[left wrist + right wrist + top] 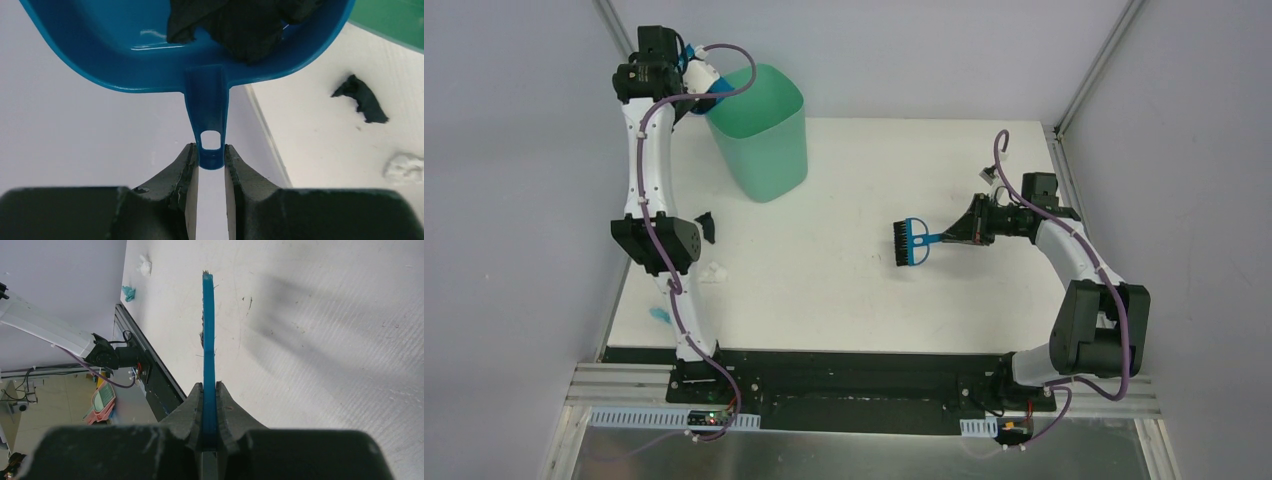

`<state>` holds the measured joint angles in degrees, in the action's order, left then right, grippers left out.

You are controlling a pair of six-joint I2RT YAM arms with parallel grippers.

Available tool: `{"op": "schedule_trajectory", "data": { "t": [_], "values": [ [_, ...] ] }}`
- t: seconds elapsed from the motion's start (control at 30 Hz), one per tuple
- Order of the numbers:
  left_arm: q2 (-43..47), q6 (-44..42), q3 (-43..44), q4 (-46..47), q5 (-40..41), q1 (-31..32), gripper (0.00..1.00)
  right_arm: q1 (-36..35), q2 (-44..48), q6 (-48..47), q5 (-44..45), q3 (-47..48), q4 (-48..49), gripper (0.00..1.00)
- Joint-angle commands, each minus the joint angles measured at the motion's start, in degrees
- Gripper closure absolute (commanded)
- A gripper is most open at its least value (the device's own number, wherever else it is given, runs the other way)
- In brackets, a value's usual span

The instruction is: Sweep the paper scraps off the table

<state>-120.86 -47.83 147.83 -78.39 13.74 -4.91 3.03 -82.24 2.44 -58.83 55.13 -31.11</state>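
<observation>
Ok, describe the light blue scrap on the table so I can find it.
Look at the table's front-left corner, beside the left arm. The light blue scrap lies there, nearest the front edge; the white scrap and black scrap sit farther back.

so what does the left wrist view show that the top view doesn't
Only the left wrist view shows black paper lying inside the dustpan, and the left fingers shut on the end of its handle. Only the top view shows the right arm holding the brush, and a light blue scrap near the left front corner of the table. Both show the dustpan, the green bin, a black scrap and a white scrap on the table.
</observation>
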Motion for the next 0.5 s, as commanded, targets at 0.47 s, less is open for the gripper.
{"op": "schedule_trajectory", "data": {
  "t": [0.47],
  "values": [
    [2.27, -26.67, -5.64, 25.37, 16.18, 10.50, 0.98, 0.58, 0.30, -2.15, -2.99, 1.08, -0.27, 1.00]
  ]
}}
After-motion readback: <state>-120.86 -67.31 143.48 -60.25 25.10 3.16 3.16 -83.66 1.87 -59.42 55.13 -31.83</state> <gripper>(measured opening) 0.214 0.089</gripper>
